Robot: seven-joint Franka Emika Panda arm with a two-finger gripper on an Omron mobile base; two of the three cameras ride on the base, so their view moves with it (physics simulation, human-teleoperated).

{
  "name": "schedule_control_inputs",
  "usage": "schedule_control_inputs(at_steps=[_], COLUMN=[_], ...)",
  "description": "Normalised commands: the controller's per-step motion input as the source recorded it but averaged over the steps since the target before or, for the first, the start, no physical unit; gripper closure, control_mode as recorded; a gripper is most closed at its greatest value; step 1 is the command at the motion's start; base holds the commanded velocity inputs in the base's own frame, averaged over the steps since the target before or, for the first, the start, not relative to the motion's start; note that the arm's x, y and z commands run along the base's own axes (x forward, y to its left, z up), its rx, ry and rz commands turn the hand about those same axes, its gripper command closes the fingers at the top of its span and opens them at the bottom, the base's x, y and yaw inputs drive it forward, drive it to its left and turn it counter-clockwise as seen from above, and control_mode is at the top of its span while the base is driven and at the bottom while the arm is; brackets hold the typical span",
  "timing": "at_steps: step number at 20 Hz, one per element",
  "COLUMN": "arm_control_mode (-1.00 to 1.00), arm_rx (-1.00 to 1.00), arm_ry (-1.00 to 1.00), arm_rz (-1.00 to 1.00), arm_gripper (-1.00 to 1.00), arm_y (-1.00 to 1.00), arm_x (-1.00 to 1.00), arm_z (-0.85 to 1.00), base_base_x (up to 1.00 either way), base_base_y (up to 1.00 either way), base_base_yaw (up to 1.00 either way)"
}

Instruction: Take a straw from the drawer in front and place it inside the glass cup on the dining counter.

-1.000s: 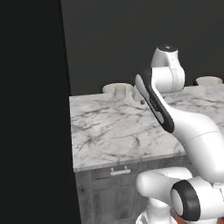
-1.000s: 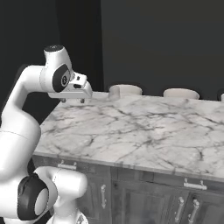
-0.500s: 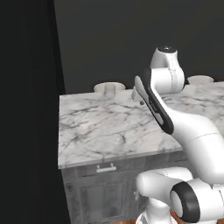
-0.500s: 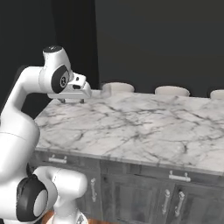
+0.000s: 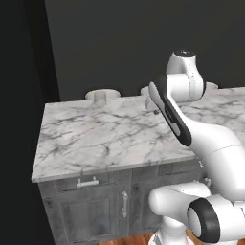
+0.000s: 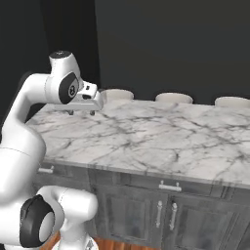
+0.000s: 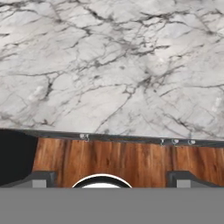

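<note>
**Claw wide above the marble table, drawers shut**

Dark walls close in behind the long marble table (image 5: 110,139), whose white-grey slab with dark veins sits on dark grey cabinets. Under its front edge in the left base view, a shallow drawer (image 5: 88,183) with a short silver bar handle is shut, with a taller cabinet door (image 5: 91,217) below it. The right base view shows another shut drawer (image 6: 168,186) of the same kind. Round pale stool seats (image 6: 116,93) line the far side of the table.

The white arm (image 5: 191,129) bends up over the slab, and the claw (image 6: 82,112) hangs just above the table near its left end, its fingers pointing down. In the hand view the two finger tips (image 7: 38,180) stand far apart at the lower corners, with nothing between them; below lie veined marble, the table's edge and a wooden floor (image 7: 127,159).

No straw can be made out, but a clear glass cup stands at the far left edge of the table.
</note>
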Motion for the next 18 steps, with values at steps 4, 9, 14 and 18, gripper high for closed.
schedule_control_inputs(at_steps=[4, 9, 14, 18], arm_control_mode=[1.00, 1.00, 1.00, 1.00], arm_rx=[0.00, 0.00, 0.00, 0.00], arm_ry=[0.00, 0.00, 0.00, 0.00], arm_rz=[0.00, 0.00, 0.00, 0.00], arm_gripper=[-1.00, -1.00, -1.00, -1.00], arm_y=[0.00, 0.00, 0.00, 0.00], arm_x=[0.00, 0.00, 0.00, 0.00], arm_z=[0.00, 0.00, 0.00, 0.00], base_base_x=[0.03, 0.18, 0.48, 0.57], base_base_y=[-0.41, -0.43, -0.26, -0.16], base_base_yaw=[0.00, 0.00, 0.00, 0.00])
